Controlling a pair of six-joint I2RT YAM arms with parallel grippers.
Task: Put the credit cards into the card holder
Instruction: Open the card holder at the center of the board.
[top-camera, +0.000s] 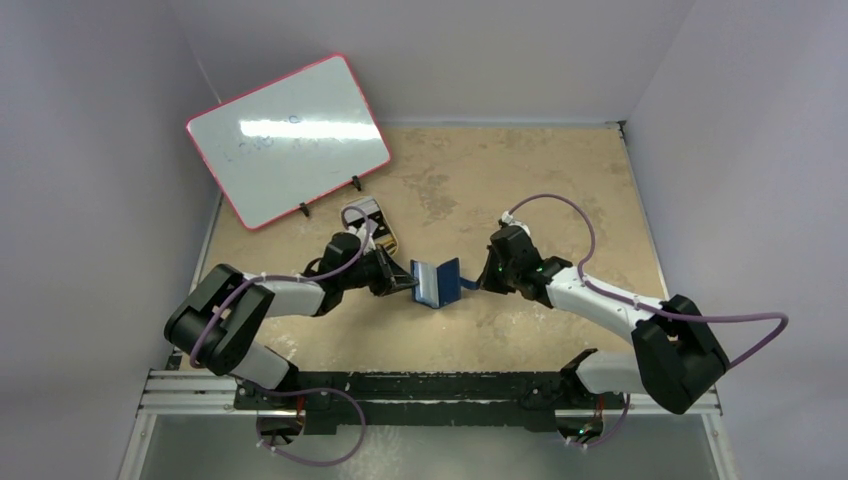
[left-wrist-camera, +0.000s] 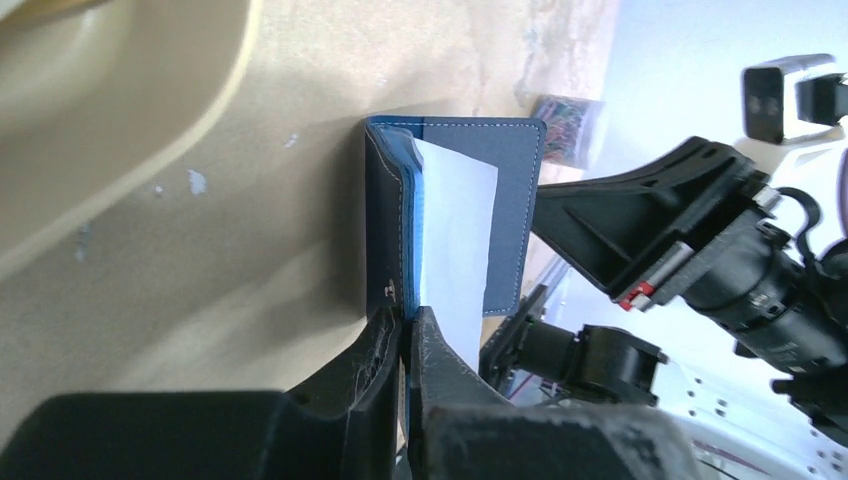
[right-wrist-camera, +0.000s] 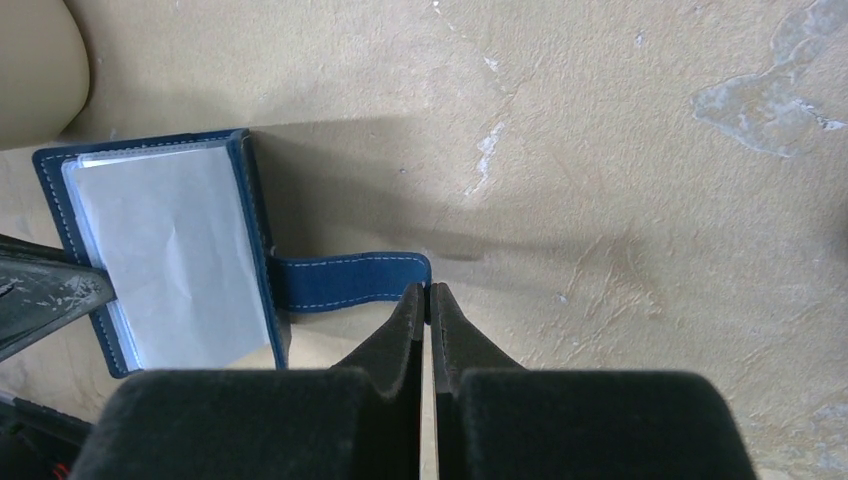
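Note:
The navy card holder (top-camera: 437, 283) stands open at the table's middle, held between both arms. My left gripper (top-camera: 405, 283) is shut on the edge of its left flap; in the left wrist view the fingertips (left-wrist-camera: 408, 315) pinch the blue cover (left-wrist-camera: 385, 220). My right gripper (top-camera: 485, 281) is shut on the end of the snap tab (right-wrist-camera: 345, 280), its tips (right-wrist-camera: 428, 290) closed at the tab's rounded end. A glossy pale inner pocket (right-wrist-camera: 165, 250) faces up. Pale flat pieces that may be the credit cards lie in the gold tin (top-camera: 372, 225); I cannot tell for sure.
A pink-framed whiteboard (top-camera: 288, 138) leans on a stand at the back left. The gold tin sits just behind my left gripper, and its beige wall (left-wrist-camera: 110, 110) fills the left wrist view's upper left. Grey walls enclose the worn tan tabletop (top-camera: 560, 190).

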